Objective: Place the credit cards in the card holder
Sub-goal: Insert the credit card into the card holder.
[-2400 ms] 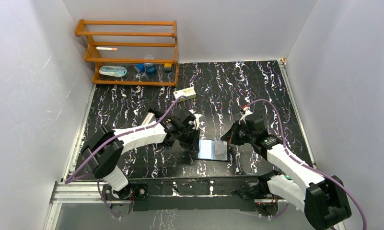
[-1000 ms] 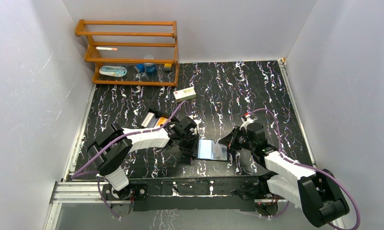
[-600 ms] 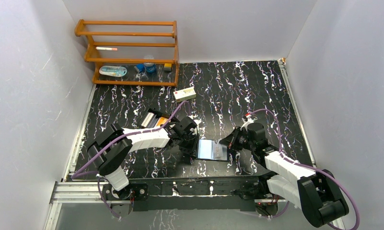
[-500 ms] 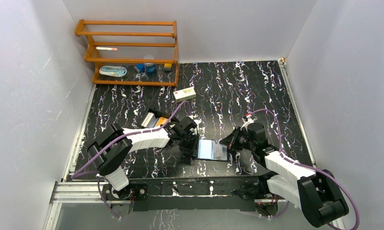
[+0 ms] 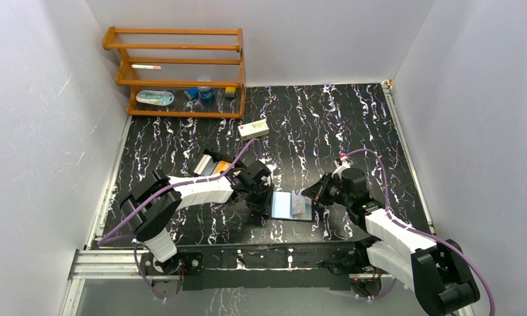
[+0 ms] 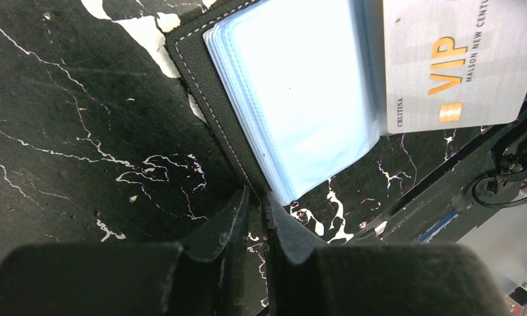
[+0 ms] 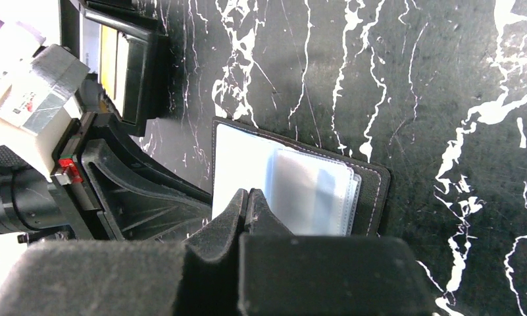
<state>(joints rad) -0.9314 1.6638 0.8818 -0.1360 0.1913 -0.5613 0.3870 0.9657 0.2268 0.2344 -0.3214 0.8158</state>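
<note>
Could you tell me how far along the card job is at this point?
Done: the holder lies open, sleeves up. In hand: the shut right pincer holds a VIP card over the sleeves; the left pincer sits at the holder's edge. Left: seating that card; whether more cards remain cannot be told.

Even, bright overhead light; glare whitens the card holder [image 6: 300, 105] sleeves; near claws blurred.

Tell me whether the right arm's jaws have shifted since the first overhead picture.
Yes. The right gripper has come down and nearer the open card holder, which stayed put on the table.
</note>
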